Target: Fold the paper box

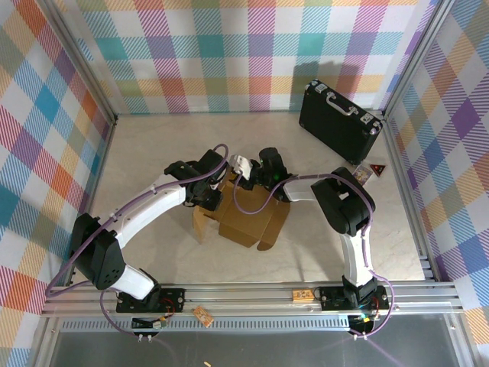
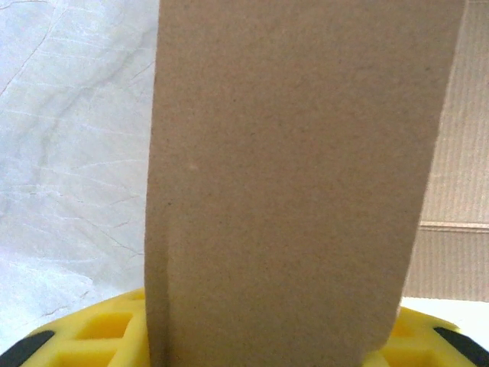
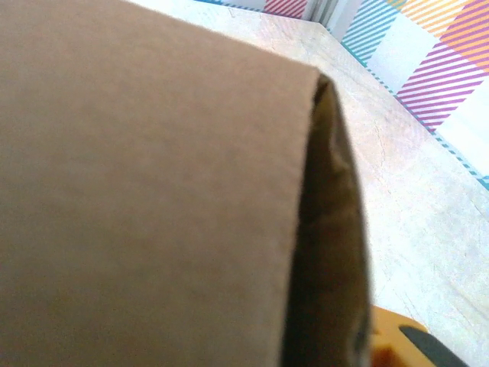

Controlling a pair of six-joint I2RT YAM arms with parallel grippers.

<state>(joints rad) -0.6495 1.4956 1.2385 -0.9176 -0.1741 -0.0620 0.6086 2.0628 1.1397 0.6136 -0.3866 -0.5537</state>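
Where it sits, the paper box (image 1: 246, 220) looks plain.

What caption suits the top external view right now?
Left gripper and right gripper at the partly folded paper box; black case back right.

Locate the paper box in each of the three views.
Top external: the box sits mid-table, between the two arms' ends.
Left wrist: one box panel stands upright through the middle, top to bottom, close to the lens.
Right wrist: the box covers the left and centre, its open edge facing right.
Shared landmark: the pale table, left of the box in left wrist, right of it in right wrist.
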